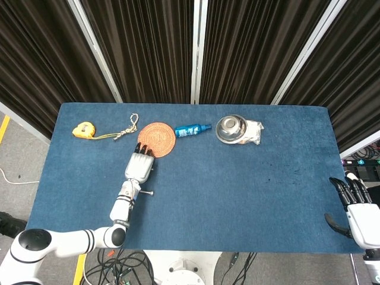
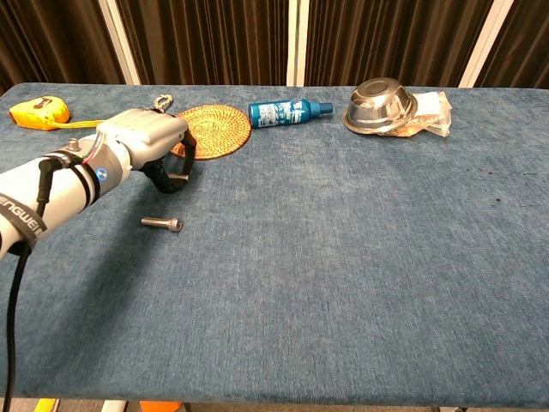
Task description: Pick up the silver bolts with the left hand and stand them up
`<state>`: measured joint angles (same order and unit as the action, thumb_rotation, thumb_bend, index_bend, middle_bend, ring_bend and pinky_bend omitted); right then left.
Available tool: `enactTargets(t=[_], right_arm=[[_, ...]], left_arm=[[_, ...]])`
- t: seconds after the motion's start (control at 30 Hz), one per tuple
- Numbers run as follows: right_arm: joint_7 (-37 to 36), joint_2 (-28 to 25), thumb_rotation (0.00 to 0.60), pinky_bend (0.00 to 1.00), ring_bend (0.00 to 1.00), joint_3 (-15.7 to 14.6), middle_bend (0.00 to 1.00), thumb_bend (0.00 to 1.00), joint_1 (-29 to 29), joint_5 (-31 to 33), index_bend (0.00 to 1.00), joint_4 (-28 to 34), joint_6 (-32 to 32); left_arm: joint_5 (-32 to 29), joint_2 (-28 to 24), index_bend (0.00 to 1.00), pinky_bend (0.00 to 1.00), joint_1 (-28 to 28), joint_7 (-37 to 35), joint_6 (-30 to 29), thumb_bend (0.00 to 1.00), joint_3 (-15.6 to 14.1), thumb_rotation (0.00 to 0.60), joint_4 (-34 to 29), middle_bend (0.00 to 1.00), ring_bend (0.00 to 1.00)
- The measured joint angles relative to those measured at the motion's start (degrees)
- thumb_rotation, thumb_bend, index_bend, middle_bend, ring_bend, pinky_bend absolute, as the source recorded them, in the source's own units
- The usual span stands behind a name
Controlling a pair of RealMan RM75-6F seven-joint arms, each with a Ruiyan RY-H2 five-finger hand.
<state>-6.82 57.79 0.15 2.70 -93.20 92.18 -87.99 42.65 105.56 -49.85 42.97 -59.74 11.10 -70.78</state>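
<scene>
One silver bolt (image 2: 163, 223) lies on its side on the blue table (image 2: 343, 257); in the head view the same bolt (image 1: 146, 193) shows just right of my left wrist. My left hand (image 2: 147, 142) rests on the table behind it, close to the woven coaster (image 2: 208, 129), palm down with its fingers curled under. A short silver piece, seemingly a second bolt (image 2: 177, 176), sits pinched between its thumb and fingers. From above, the left hand (image 1: 140, 166) points toward the coaster. My right hand (image 1: 359, 209) hangs off the table's near right corner, fingers apart and holding nothing.
Along the far side lie a yellow tape measure (image 2: 39, 112), a small rope knot (image 1: 127, 129), a blue bottle on its side (image 2: 287, 111) and a steel bowl (image 2: 380, 101) against a clear bag (image 2: 429, 112).
</scene>
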Motion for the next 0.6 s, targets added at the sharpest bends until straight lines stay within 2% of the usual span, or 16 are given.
enactTargets(t=[0.3, 0.6], right_arm=[[0.4, -0.1, 0.600, 0.05, 0.00, 0.1, 0.14, 0.21, 0.0, 0.1, 0.00, 0.3, 0.0], [0.5, -0.1, 0.600, 0.05, 0.00, 0.1, 0.14, 0.21, 0.0, -0.1, 0.00, 0.4, -0.1]], left_arm=[[2.4, -0.5, 0.53, 0.05, 0.9, -5.9, 0.4, 0.40, 2.0, 0.600, -0.6, 0.23, 0.08], [2.6, -3.2, 0.53, 0.05, 2.4, -16.1, 3.7, 0.40, 5.4, 0.600, -2.6, 0.23, 0.08]])
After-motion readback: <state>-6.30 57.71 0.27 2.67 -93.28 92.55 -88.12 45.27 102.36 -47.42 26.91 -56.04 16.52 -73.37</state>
